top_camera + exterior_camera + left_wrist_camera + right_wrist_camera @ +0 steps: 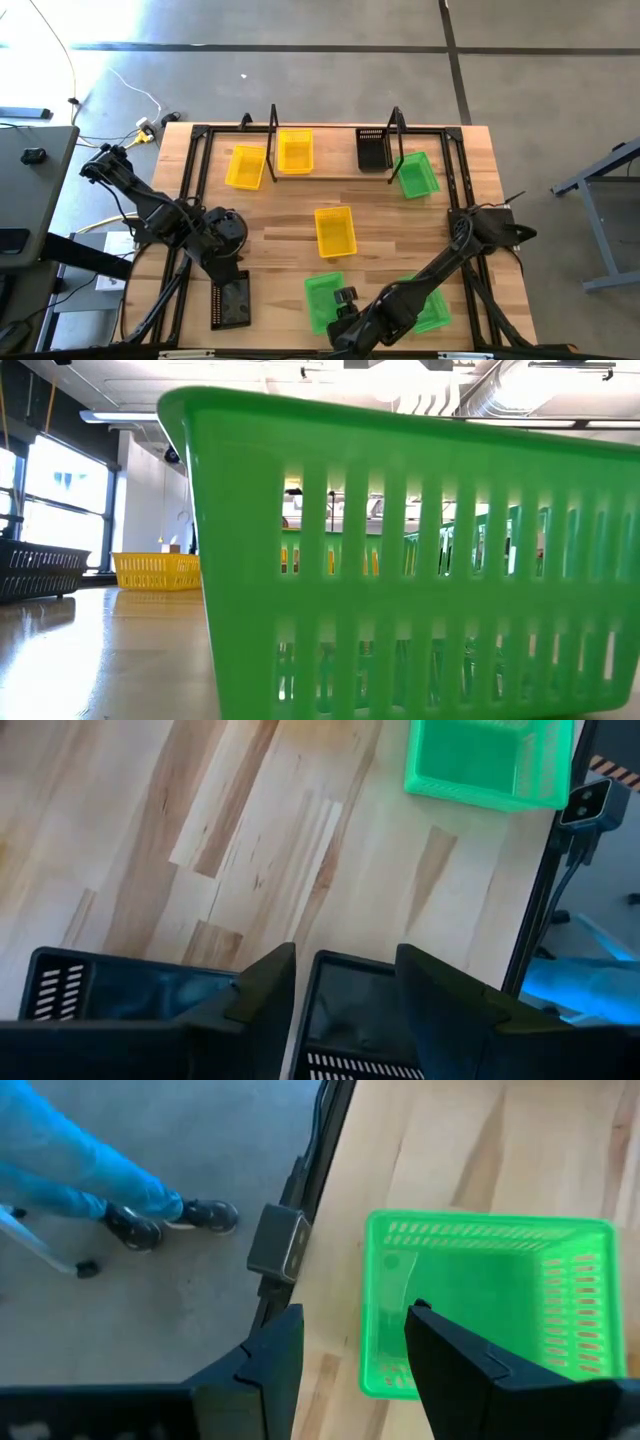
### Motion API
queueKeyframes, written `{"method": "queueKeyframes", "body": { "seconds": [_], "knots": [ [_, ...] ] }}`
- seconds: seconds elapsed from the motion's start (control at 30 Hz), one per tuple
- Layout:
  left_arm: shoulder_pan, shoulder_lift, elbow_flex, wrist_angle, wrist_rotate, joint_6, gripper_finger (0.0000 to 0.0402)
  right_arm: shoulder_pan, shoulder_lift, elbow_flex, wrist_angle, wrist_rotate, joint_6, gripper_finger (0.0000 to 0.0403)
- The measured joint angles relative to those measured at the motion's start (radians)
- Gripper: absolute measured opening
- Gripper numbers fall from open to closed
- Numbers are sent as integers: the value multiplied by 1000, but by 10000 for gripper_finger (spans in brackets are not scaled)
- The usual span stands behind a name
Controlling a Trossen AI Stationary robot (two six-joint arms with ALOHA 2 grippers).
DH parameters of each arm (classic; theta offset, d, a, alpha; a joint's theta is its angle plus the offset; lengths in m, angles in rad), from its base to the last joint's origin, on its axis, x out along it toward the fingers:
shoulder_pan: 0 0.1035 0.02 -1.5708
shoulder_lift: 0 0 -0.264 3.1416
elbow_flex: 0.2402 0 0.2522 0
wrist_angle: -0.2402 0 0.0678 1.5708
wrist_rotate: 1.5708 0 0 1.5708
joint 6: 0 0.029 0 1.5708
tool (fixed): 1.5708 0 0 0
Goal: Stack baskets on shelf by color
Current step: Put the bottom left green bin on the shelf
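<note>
Left gripper (232,283): fingers (262,988) spread apart, grasping nothing, poised above a black basket (231,301) near the table's front left edge (185,240). Right gripper (344,303): fingers (448,1342) likewise spread and empty, one over the near wall of a green basket (323,300) at the front edge. A second green basket (436,312) lies under the right arm.

A yellow basket (335,231) sits mid-table with bare wood on all sides. The shelf (334,176) runs along the rear; two yellow baskets (246,166) (295,151), another black basket (374,148) and a third green basket (417,174) lie around it.

No legible writing or labels
</note>
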Motion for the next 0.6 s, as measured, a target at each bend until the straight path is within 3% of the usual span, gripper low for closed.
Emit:
{"method": "queueKeyframes", "body": {
  "seconds": [0.6],
  "knots": [
    [-2,0,0,0,-8,-2,163,0,145,0,-3,34,-25,160]
  ]
}}
